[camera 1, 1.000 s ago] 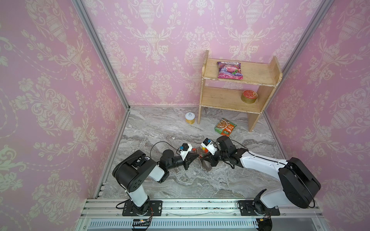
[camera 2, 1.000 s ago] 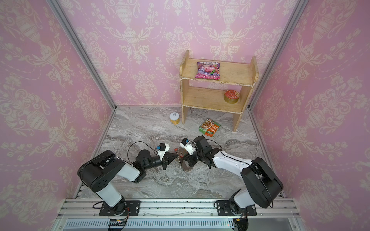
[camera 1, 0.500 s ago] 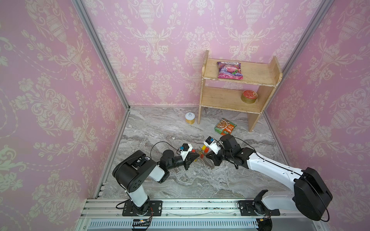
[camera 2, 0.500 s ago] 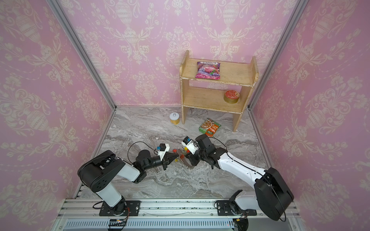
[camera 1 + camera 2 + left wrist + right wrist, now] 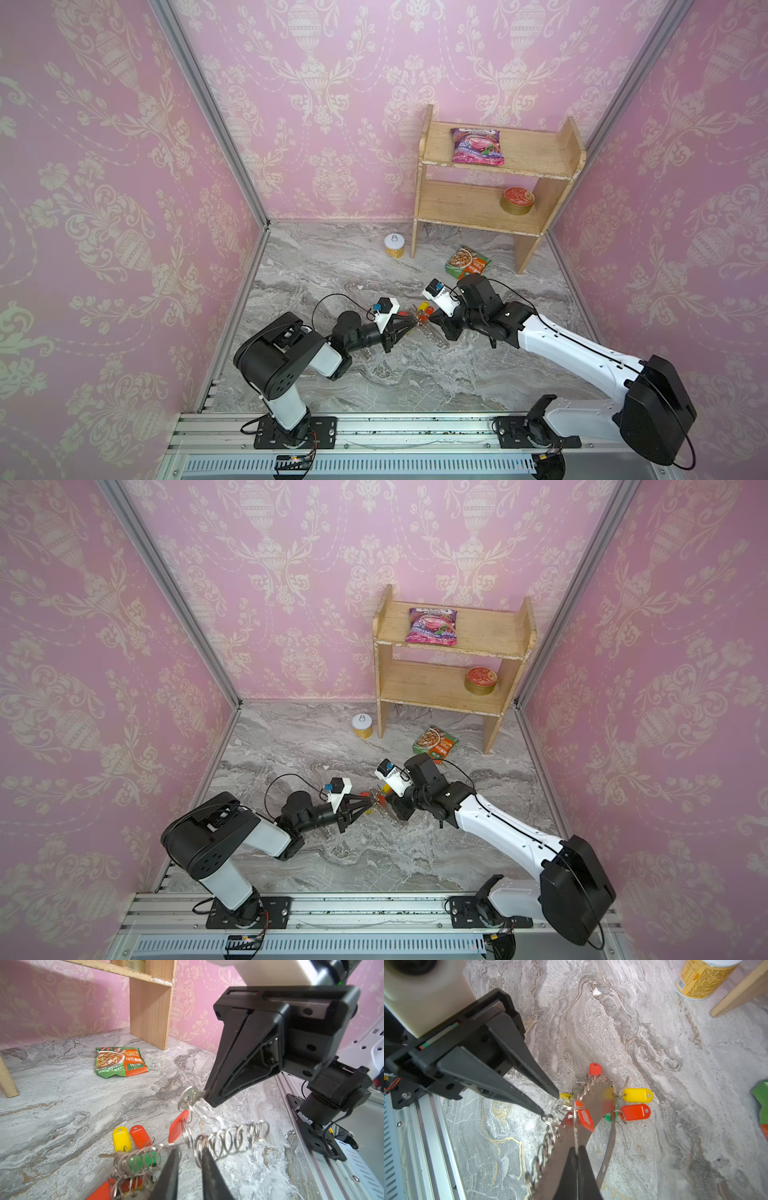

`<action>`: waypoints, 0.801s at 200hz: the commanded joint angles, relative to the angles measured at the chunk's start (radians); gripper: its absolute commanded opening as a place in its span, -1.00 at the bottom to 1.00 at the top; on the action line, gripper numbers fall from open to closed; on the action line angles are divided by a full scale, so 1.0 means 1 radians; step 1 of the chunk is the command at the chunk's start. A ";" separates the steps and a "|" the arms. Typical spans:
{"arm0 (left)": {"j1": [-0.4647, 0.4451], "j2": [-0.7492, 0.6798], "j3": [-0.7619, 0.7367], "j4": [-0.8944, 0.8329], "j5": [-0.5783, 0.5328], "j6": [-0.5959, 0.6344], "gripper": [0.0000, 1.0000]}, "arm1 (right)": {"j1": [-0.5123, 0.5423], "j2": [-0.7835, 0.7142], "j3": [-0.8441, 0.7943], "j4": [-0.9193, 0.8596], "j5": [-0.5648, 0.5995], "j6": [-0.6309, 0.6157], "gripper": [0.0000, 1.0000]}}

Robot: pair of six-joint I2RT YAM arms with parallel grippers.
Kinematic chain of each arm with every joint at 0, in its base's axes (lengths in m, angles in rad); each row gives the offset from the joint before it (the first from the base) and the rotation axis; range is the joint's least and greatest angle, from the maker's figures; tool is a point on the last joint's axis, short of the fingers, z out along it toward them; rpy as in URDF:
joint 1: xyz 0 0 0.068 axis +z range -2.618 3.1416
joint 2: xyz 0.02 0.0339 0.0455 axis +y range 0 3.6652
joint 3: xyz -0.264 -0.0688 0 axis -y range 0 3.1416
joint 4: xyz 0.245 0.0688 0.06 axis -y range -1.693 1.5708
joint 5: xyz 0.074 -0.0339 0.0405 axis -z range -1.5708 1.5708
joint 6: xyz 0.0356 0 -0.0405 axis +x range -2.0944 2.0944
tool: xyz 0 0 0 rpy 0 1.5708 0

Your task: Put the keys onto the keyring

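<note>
Near the middle of the marble table (image 5: 415, 386), the right gripper (image 5: 206, 1094), reaching in from three o'clock in both top views, is clenched on the blade of a red-tagged key (image 5: 188, 1098). The left gripper (image 5: 549, 1104), coming from nine o'clock, stands with jaws parted around one ring of the keyring (image 5: 228, 1140) and clamps nothing. The other keys (image 5: 140, 1136) lie on the marble at about twelve o'clock of that meeting point.

The step probably goes best if the left gripper pins a single ring steady while the right makes small, slow moves.

Whether the key's small ring already links the chain cannot be told, because the rings overlap. The band (image 5: 598, 1097) is blurred and cut off in the right wrist view.
</note>
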 commanded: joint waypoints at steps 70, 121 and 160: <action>-0.011 -0.254 -0.027 -0.233 -0.072 0.054 0.15 | 0.032 -0.084 0.147 -0.105 0.100 -0.111 -1.00; -0.011 -0.556 -0.059 -0.560 -0.210 0.108 0.35 | 0.036 -0.102 0.214 -0.120 0.093 -0.120 -1.00; -0.013 -0.790 -0.060 -0.828 -0.314 0.152 0.44 | 0.089 -0.097 0.146 -0.035 0.074 -0.012 -1.00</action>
